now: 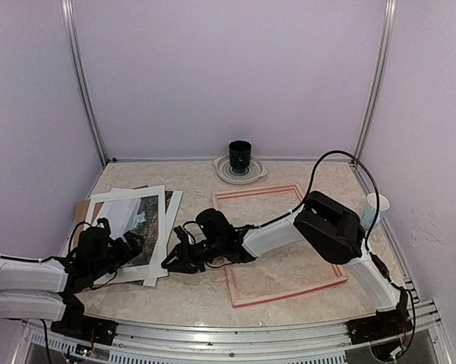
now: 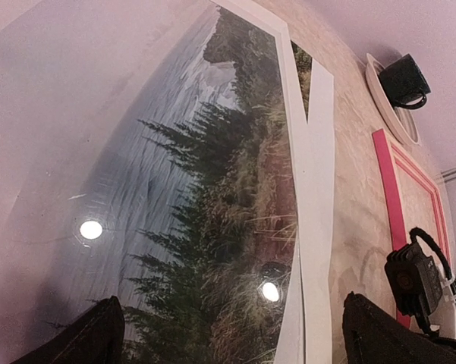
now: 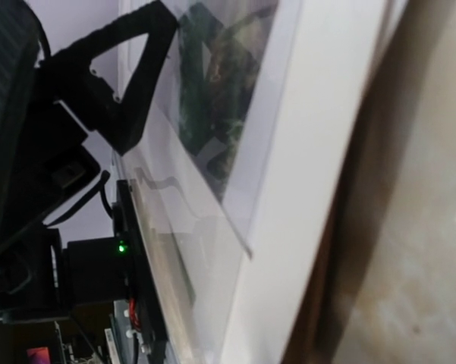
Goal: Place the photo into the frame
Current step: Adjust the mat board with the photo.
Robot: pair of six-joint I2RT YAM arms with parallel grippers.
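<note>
1. The right tool (image 1: 176, 254) reaches across from the right side of the counter (image 1: 197, 178) to the right-hand edge of the paper stack. Its wrist view is filled by a white board edge seen very close. I cannot tell whether its jaws are clenched on that edge or just beside it.
2. The left tool (image 2: 235, 340) is fully released and grasps nothing. It hovers low over the stack.
3. The photo (image 1: 140, 216) lies flat on the left of the counter, showing through the white mat board (image 1: 129, 192). A brown backing board (image 1: 82, 208) peeks out at the far left corner. The surface over the print looks glossy, with lamp reflections on it.
4. The frame (image 1: 258, 189) lies flat mid-counter to the right of the stack and apart from it. No print is in it.
5. Step in hand, as I judge it: getting hold of the photo or the layers over it. Loading the frame has not begun.
6. The next move likely calls for separating one thin sheet from the stack without dragging the mat along. The print must then be carried rightward and squared inside the pink rim.
</note>
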